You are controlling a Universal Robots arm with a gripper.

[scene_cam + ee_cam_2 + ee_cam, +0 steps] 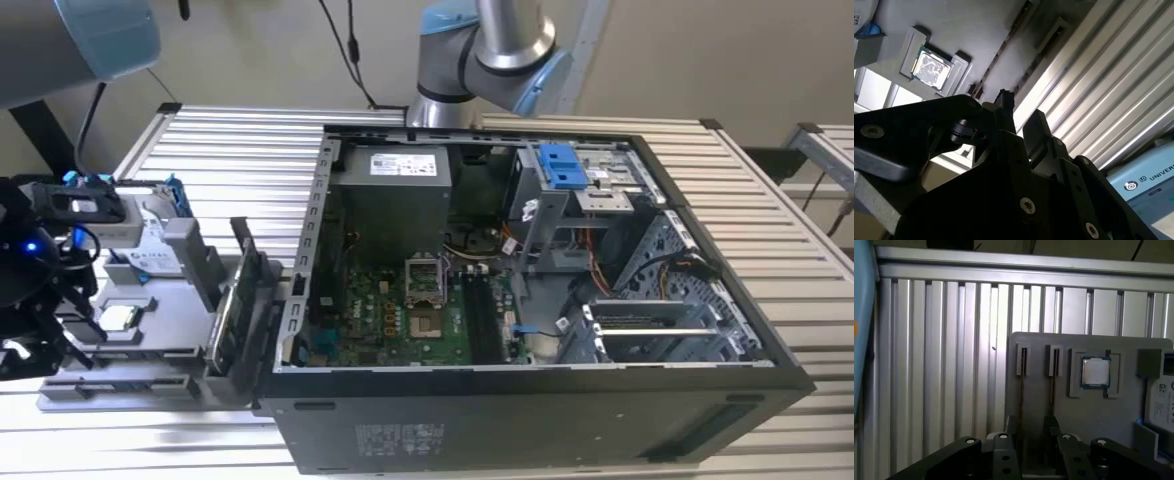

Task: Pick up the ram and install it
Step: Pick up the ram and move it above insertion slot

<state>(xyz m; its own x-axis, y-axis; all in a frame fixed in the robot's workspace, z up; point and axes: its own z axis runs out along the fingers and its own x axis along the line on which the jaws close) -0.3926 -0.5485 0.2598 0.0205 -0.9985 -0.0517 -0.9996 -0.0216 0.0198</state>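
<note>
Grey plastic forms the tray that carries the loose parts, and it lies on the ribbed metal counter. Two narrow slots run side by side in it, each with a thin dark stick standing on edge. The ram fills the slot farther from the square silver chip, and a second stick sits in the slot just beside that chip. A hard drive lies beyond the chip at the tray's far side.

The end effector hangs low over the slotted end of the tray with its two black fingers spread apart and nothing between them gripped. In the first wrist view the ram's line runs into the gap between the fingers; whether either finger touches it cannot be told. The second wrist view shows the same gap in the end effector, with the chip off to one side.

In the exterior view the arm's dark wrist sits at that view's left, over the tray. The open computer case lies just beside the tray, its green board facing up.
</note>
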